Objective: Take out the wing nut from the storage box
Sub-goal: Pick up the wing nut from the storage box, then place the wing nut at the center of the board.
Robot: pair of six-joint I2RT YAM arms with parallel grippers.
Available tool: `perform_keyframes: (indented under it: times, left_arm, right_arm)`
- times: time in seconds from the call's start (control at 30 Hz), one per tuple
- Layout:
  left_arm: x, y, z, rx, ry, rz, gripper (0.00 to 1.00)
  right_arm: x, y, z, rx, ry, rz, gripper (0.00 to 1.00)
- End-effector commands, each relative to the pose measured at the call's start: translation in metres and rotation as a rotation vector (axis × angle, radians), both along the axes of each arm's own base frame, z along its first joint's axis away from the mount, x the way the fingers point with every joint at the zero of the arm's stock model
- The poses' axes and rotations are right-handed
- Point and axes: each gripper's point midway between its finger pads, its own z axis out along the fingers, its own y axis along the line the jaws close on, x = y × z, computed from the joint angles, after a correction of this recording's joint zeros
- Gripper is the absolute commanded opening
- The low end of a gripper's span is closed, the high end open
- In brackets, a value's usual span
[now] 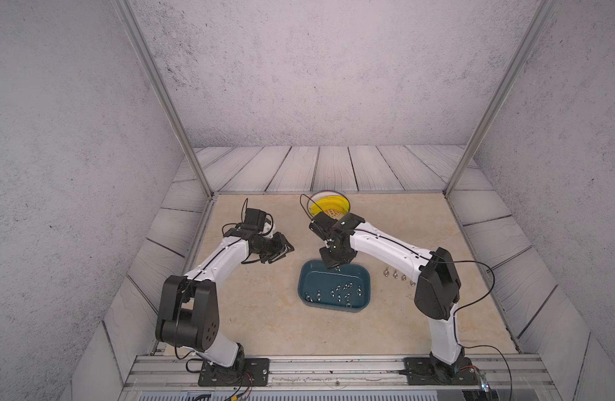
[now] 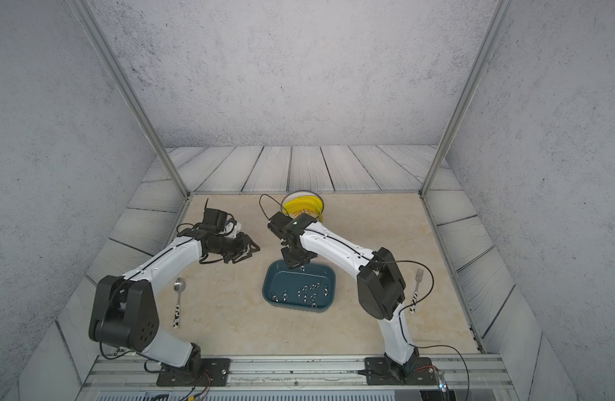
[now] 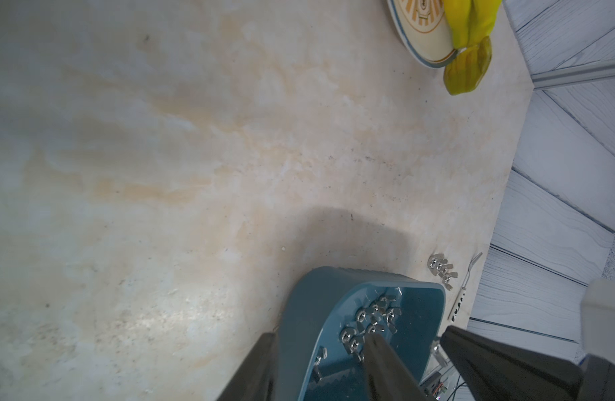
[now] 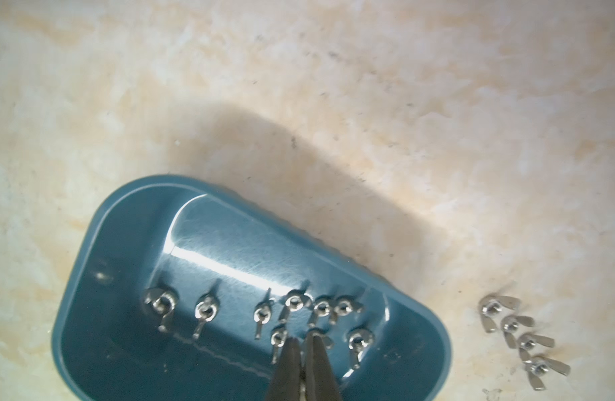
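Several wing nuts [image 4: 293, 302], inside teal storage box [image 4: 101, 215]

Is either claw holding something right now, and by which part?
The right gripper appears to pinch a small wing nut at its tips, above the storage box; which part cannot be told. The left gripper holds nothing.

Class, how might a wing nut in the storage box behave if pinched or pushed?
The wing nut is shiny metal: probably stiff, slippery. Its flat wings likely prevent rolling; it should slide on the storage box's glossy floor.
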Motion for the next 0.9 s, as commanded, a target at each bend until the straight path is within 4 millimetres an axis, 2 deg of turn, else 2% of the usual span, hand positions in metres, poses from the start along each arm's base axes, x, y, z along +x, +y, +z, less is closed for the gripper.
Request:
perform_keyframes:
  times: [0.0,0.07,0.17,0.27,0.47,0.7,0.87]
  left_arm:
    - [-0.003,-0.026,0.023,0.012,-0.064,-0.091,0.46]
    - [-0.006,-0.048,0.031,0.022,-0.09,-0.169,0.46]
    - [-0.012,-0.075,0.037,0.022,-0.109,-0.263,0.47]
    - [-0.015,-0.094,0.037,0.001,-0.103,-0.315,0.47]
    - [-0.023,-0.121,0.03,-0.017,-0.072,-0.398,0.47]
    - [-0.021,-0.128,0.024,-0.013,-0.052,-0.415,0.47]
    - [-0.02,-0.129,0.023,-0.011,-0.043,-0.417,0.47]
  right_arm:
    - [0.027,-0.059,0.007,-0.047,-0.024,-0.123,0.0]
    - [0.044,-0.094,0.003,-0.032,-0.034,-0.211,0.0]
    - [0.06,-0.134,-0.01,-0.018,-0.028,-0.308,0.0]
    - [0.068,-0.149,-0.029,-0.011,-0.021,-0.342,0.0]
    - [0.074,-0.157,-0.068,-0.04,0.017,-0.366,0.0]
    - [0.081,-0.153,-0.087,-0.028,0.016,-0.384,0.0]
    - [0.077,-0.157,-0.098,-0.044,0.025,-0.392,0.0]
